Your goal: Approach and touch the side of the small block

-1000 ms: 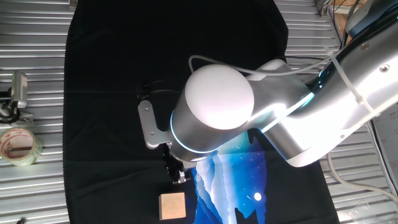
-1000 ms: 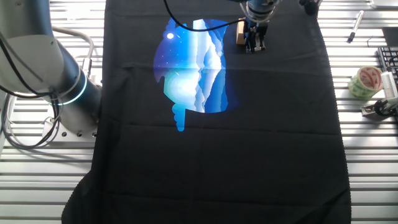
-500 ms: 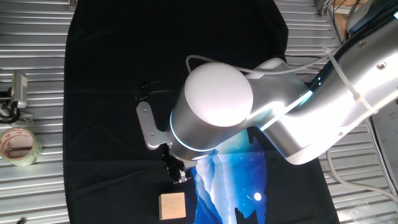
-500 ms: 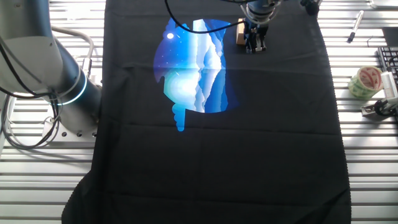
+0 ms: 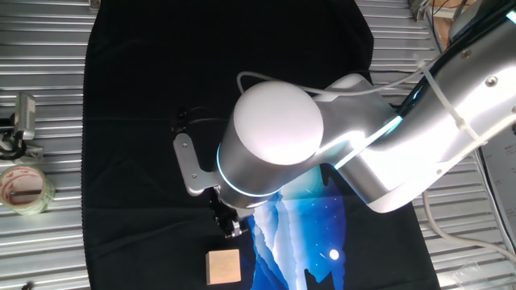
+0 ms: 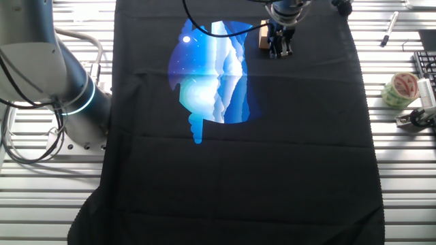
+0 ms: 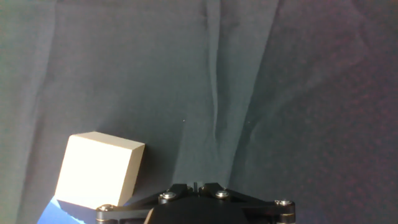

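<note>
The small block is a pale tan cube lying on the black cloth next to a blue print. It also shows in the other fixed view and at the lower left of the hand view. My gripper hangs low over the cloth just beside the block, with a small gap between them. In the other fixed view the gripper stands right of the block. In the hand view the gripper has its fingers together, with nothing between them.
The black cloth covers the slatted metal table. A roll of clear tape and a metal clip lie off the cloth; they also show in the other fixed view as the tape and clip. A pen lies far off.
The arm's wrist has shifted slightly to the left in one fixed view. The gripper tip and the block stay almost where they were.
</note>
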### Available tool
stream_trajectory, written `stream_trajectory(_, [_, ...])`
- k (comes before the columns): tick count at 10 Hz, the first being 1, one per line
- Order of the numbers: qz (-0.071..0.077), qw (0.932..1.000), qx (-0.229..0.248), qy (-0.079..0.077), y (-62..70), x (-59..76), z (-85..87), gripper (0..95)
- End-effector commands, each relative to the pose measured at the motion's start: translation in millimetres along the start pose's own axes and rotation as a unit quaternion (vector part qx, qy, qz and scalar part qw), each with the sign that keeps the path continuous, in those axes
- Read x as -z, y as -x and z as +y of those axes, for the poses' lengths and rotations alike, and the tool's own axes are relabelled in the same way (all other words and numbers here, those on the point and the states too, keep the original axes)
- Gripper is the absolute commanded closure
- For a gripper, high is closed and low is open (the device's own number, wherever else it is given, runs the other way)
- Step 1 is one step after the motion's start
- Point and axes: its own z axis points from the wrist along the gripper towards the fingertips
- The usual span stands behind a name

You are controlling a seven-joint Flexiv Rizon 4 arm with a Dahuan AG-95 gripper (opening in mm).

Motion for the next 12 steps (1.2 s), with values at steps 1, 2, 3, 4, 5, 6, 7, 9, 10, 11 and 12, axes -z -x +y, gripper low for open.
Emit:
stream_trajectory(1, [-0.007,0.9966,-0.08,0.014,0.3,1.1,0.5,95.0])
stream_trajectory(2, [-0.007,0.995,-0.099,0.017,0.3,1.1,0.5,95.0])
stream_trajectory(3, [-0.006,0.9928,-0.117,0.02,0.3,1.1,0.5,95.0])
stream_trajectory(4, [-0.006,0.9933,-0.114,0.018,0.3,1.1,0.5,95.0])
stream_trajectory(5, [-0.006,0.9933,-0.114,0.018,0.3,1.1,0.5,95.0])
stream_trajectory(6, [-0.006,0.9932,-0.115,0.017,0.3,1.1,0.5,95.0])
stream_trajectory(7, [-0.005,0.9932,-0.115,0.016,0.3,1.1,0.5,95.0])
stream_trajectory(9, [-0.006,0.9928,-0.119,0.014,0.3,1.1,0.5,95.0])
stream_trajectory(10, [-0.005,0.9926,-0.121,0.01,0.3,1.1,0.5,95.0])
stream_trajectory(11, [-0.005,0.9925,-0.122,0.01,0.3,1.1,0.5,95.0])
stream_trajectory(12, [-0.003,0.9923,-0.124,0.003,0.4,0.9,0.9,95.0])
